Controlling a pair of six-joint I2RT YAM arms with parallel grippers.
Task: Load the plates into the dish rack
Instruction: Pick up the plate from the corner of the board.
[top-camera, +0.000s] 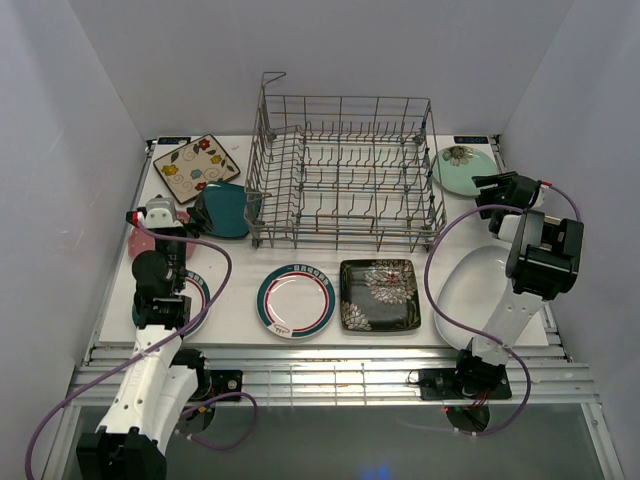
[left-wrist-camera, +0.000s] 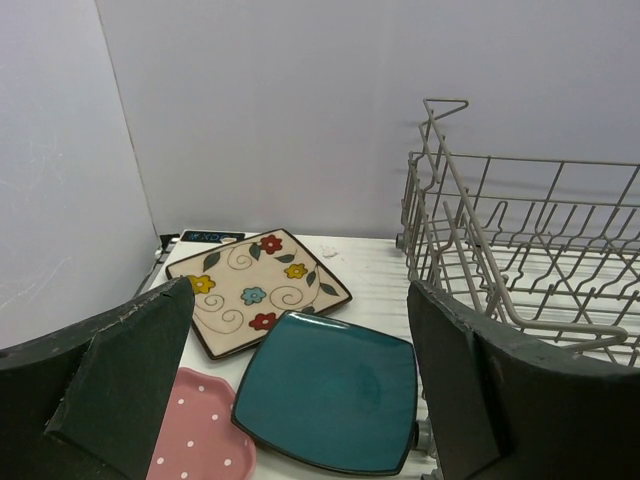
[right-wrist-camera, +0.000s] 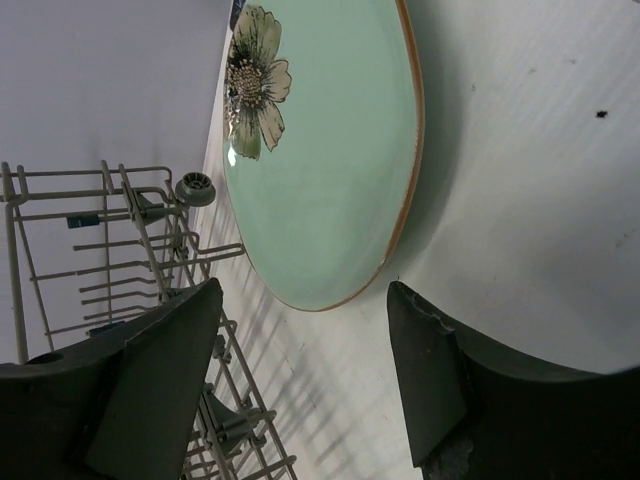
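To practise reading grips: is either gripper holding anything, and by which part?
Nothing is held: left gripper open and empty; right gripper open near the rim of the mint plate.

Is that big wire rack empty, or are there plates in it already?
Empty. The dish rack shows only bare wire tines; the mint plate and teal plate lie outside, beside it.

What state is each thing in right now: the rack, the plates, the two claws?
dish rack: upright, empty
mint plate: on table, unloaded
teal plate: on table, unloaded
green-rimmed plate: on table, unloaded
black floral plate: on table, unloaded
left gripper: open, empty
right gripper: open, facing mint plate's edge
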